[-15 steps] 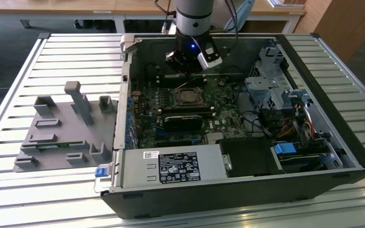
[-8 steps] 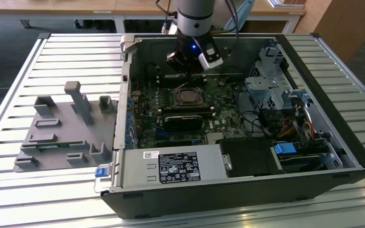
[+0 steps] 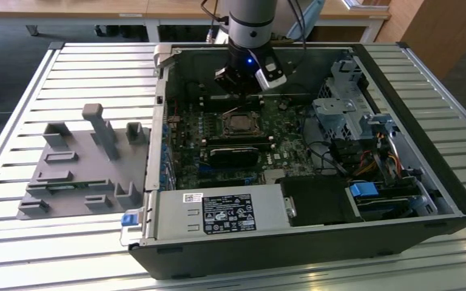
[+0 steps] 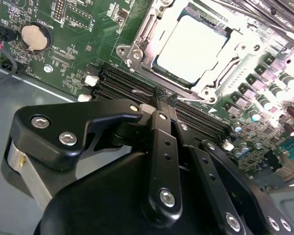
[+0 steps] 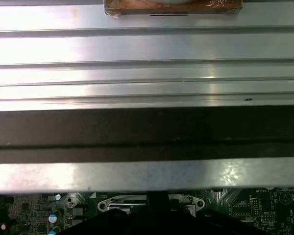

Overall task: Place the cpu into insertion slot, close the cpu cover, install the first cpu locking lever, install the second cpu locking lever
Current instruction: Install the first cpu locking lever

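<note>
The cpu (image 4: 191, 44) lies flat in the insertion slot (image 3: 239, 124) on the green board, its silver top showing. The cpu cover (image 4: 137, 46) lies down around it as a silver frame. A thin wire locking lever (image 4: 193, 99) runs along the socket's edge nearest the fingers. My gripper (image 4: 165, 98) is shut, its tips right at that lever's end; whether they pinch the wire I cannot tell. In the exterior view the gripper (image 3: 237, 97) hangs inside the open computer case just behind the slot. The first wrist view shows the socket's metal frame (image 5: 147, 201) below the case wall.
Long black card slots (image 4: 122, 85) lie between the gripper and the socket. A black rectangular module (image 3: 233, 151) sits in front of the socket, a power supply (image 3: 216, 212) nearer still. A drive cage (image 3: 346, 115) and cables stand on the exterior view's right, a grey fixture (image 3: 87, 163) on its left.
</note>
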Tool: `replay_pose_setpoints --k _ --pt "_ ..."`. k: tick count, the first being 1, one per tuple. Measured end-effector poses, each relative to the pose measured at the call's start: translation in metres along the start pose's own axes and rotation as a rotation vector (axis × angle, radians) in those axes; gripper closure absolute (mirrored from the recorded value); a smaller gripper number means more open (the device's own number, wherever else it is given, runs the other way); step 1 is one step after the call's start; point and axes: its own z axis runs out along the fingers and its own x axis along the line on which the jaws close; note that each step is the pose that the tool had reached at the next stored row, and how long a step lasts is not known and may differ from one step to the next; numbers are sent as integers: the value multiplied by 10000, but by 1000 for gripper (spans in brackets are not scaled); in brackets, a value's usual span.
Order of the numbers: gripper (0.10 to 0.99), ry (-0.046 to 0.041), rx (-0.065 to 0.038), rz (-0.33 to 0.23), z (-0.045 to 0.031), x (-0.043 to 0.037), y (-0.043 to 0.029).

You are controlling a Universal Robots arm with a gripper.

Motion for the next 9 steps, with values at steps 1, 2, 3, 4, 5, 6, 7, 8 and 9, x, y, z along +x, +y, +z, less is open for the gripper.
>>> replay_pose_setpoints --k 1,2,3,4,5,6,7,8,9 --pt "980 0 1 0 6 -5 1" --pt "980 1 1 0 13 -10 2" --pt "980 1 1 1 20 -16 3" --pt "980 1 1 1 27 -23 4" --pt "980 2 1 1 33 -31 5" --pt "980 2 1 1 44 -44 6" --pt "980 3 1 1 51 -51 7" --pt "980 4 1 1 58 -58 7" --pt "980 4 1 0 65 -65 8"
